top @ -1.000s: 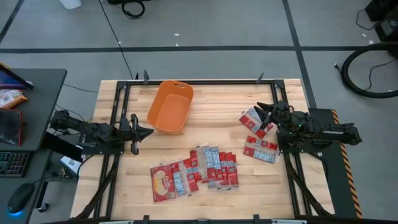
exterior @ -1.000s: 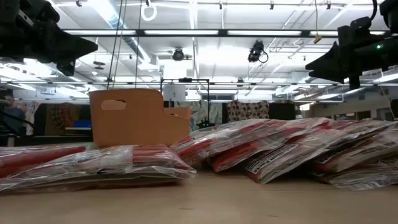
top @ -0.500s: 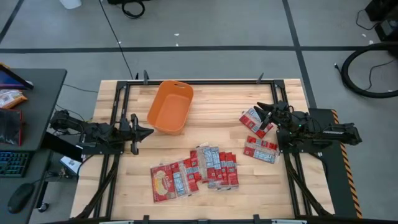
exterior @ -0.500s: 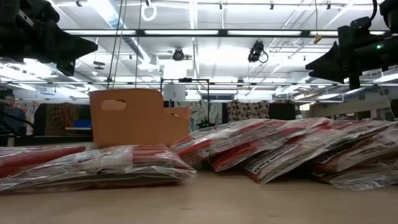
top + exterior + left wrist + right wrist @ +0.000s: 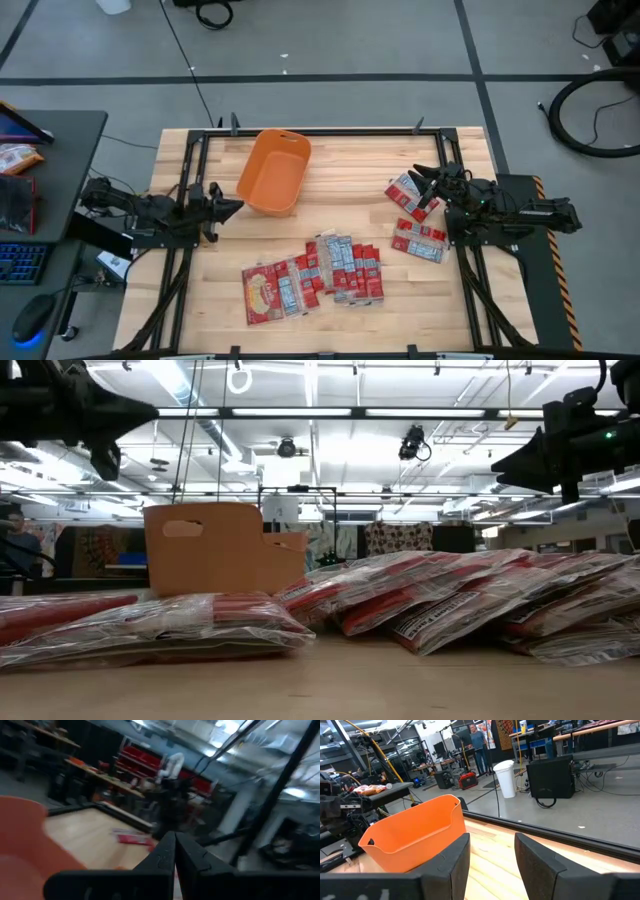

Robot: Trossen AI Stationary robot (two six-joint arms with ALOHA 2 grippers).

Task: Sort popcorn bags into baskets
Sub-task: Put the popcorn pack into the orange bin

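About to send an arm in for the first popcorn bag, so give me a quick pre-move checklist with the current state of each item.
1. Basket empty and ready: the orange basket shows only bare floor inside. Ok.
2. Bags reachable: the popcorn bags lie flat in a central cluster, with two more by the right arm. Ok.
3. Left gripper free: it holds nothing and sits beside the basket's near end, fingers together in its wrist view. Not ok for a grasp until it is opened.
4. Right gripper free: open, empty, well above a bag on the right side. Ok.
5. Second basket for sorting: only one in view. Cannot tell.
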